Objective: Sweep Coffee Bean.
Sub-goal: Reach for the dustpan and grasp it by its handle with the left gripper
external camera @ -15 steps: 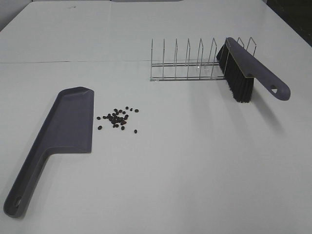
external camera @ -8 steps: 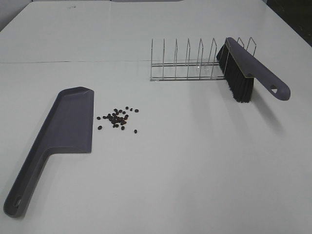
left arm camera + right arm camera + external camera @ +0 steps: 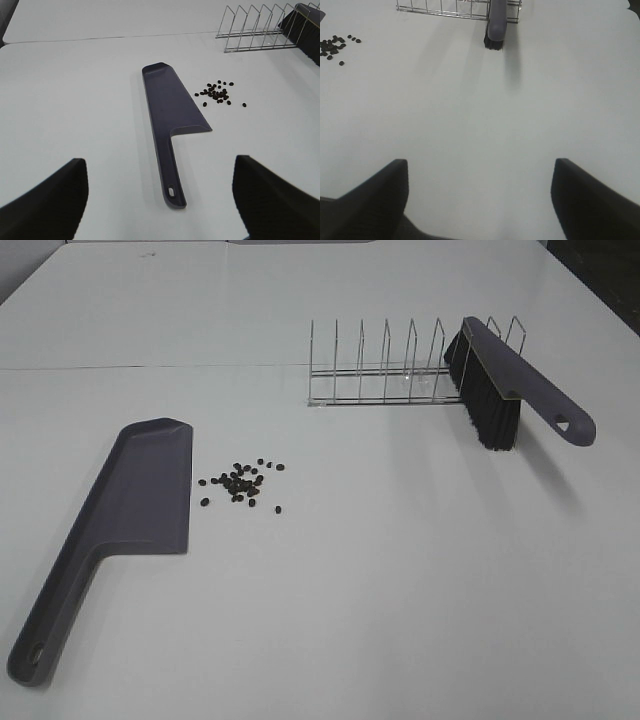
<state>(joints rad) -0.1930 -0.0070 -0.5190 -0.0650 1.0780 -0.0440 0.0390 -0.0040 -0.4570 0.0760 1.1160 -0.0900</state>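
Left gripper: your left gripper [image 3: 158,161] hung near the bench's [image 3: 380,620] near edge, jaws wide apart and empty.
Right gripper: your right gripper [image 3: 480,161] was likewise spread and empty, well short of the brush [image 3: 500,390].
Coffee beans: the coffee beans [image 3: 240,483] lay in a loose cluster on the left half of the bench, about midway between its near and far edges. They were just beside the dustpan's [image 3: 140,500] long open side, with a few strays toward the middle.
Brush: it leaned on the right end of the wire rack [image 3: 385,370], bristles down, handle pointing toward the right edge.
Risk, rack: if you lifted the brush at an angle, the bristles could have snagged a wire and dragged the light rack along.
Risk, scatter: a fast or heavy stroke could have flicked the beans over the dustpan or rolled them toward the left edge.
Risk, pan: nothing pinned the dustpan, so a push from the brush could have slid it away unless your left gripper held the handle first.
Risk, strays: a narrow sweep could have missed the outliers.
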